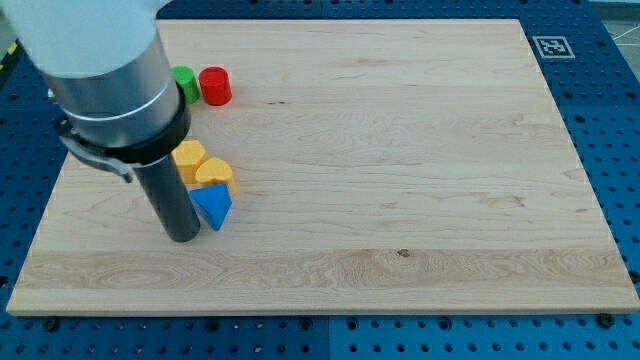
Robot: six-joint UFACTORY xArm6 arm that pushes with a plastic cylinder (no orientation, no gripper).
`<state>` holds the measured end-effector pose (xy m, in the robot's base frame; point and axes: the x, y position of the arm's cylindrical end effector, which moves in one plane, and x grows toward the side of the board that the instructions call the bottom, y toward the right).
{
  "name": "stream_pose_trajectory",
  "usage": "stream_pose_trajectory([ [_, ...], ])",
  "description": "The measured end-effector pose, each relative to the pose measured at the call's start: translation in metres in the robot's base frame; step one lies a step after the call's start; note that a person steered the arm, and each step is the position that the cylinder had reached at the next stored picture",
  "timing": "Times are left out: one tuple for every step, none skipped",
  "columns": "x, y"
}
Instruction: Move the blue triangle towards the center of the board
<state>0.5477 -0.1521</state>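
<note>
Your blue triangle [212,206] sits on the left part of the table [400,200], well left of its center. My tip [183,236] is right at the triangle's left side, touching or nearly so; can't tell which w/ the rod [170,200] covering that edge. No hand on this arm, just the rod, so nothing to be apart or clamped.

Just above the triangle, touching it: a yellow heart-like block [214,174]. Up-left of the triangle, next to that one: another yellow block [189,155], shape unclear, partly behind the rod. Further above the triangle, near the table's top edge: a red cylinder [215,86] & a green block [184,84] side by side, green half hidden by the arm housing [110,70]. Far right of the triangle, off the table's top-right corner: a marker tag [552,46] on the blue pegboard base [610,150].
</note>
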Motion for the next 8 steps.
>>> stream_pose_trajectory([
  [-0.001, -0.027],
  [-0.032, -0.039],
  [-0.038, -0.03],
  [-0.024, -0.016],
  [-0.01, 0.006],
  [-0.01, 0.043],
  [-0.033, 0.093],
  [-0.055, 0.145],
])
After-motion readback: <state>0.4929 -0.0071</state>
